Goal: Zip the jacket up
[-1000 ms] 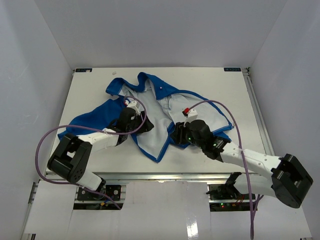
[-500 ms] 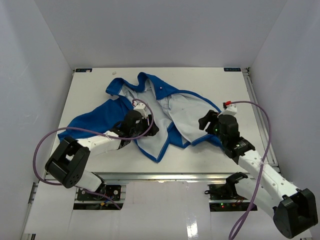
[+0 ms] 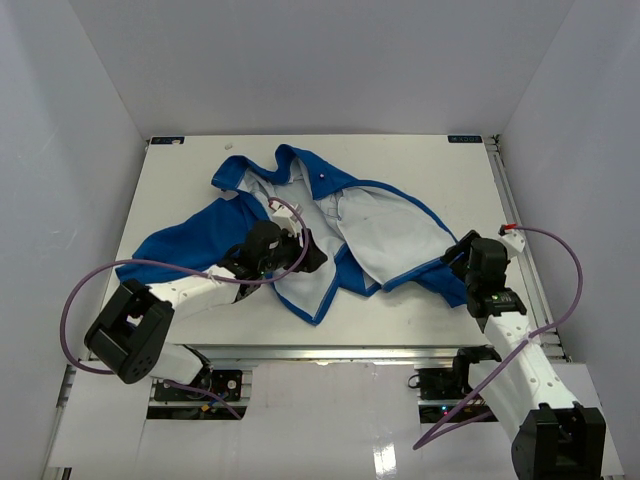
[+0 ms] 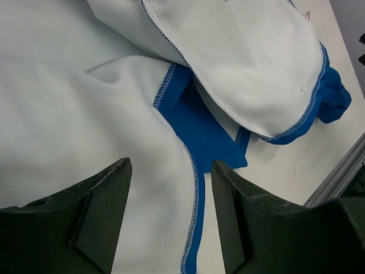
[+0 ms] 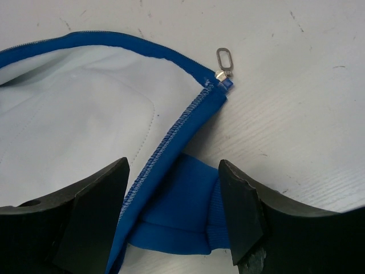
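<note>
The bright-blue jacket lies open on the white table, pale lining up and collar toward the back. My left gripper is open and empty just above the lining and blue-stitched front edge near the jacket's middle. My right gripper is open and empty at the jacket's right corner. In the right wrist view it hovers over a blue cuff and the front edge. The metal zipper pull lies on the table at the end of that edge, ahead of the fingers.
White walls enclose the table on three sides. A metal rail runs along the right edge, close to my right arm. The table's front rail shows in the left wrist view. Purple cables loop from both arms.
My right arm has swung from the jacket's middle out to its right corner, and the right panel still lies spread out to the right. My left gripper has moved slightly right.
</note>
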### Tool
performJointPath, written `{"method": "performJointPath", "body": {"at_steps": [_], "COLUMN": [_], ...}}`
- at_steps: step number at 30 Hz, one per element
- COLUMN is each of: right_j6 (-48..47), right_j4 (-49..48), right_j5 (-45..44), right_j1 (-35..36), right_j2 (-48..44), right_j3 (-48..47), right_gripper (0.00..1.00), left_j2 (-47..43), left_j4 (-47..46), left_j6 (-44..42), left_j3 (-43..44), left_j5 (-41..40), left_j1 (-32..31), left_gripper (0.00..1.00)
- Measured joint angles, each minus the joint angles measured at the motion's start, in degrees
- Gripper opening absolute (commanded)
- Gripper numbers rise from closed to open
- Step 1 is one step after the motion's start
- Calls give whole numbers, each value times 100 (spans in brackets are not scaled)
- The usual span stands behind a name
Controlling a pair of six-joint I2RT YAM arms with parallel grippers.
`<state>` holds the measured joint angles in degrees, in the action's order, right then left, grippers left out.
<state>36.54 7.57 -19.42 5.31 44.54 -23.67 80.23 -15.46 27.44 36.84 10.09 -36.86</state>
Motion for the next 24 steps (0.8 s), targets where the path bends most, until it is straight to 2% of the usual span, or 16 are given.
{"method": "performJointPath", "body": {"at_steps": [11,20,24], "right_j6": [379,190,131], "right_j4": [-199,-1185,-1838], "right_j5": [-39,795,1104], "right_j1": [-457,-1335,-1503], "right_j2": [631,2099,2535], "right_j3": [305,227,171], "right_gripper": [73,72,66], "left_j2": [100,100,114], "left_j4": [44,45,47], "left_j6": [6,24,30], "left_j3": [0,0,0], "left_j5": [8,26,53], "left_j1": [-2,-2,-2], "left_gripper": [68,68,68]}}
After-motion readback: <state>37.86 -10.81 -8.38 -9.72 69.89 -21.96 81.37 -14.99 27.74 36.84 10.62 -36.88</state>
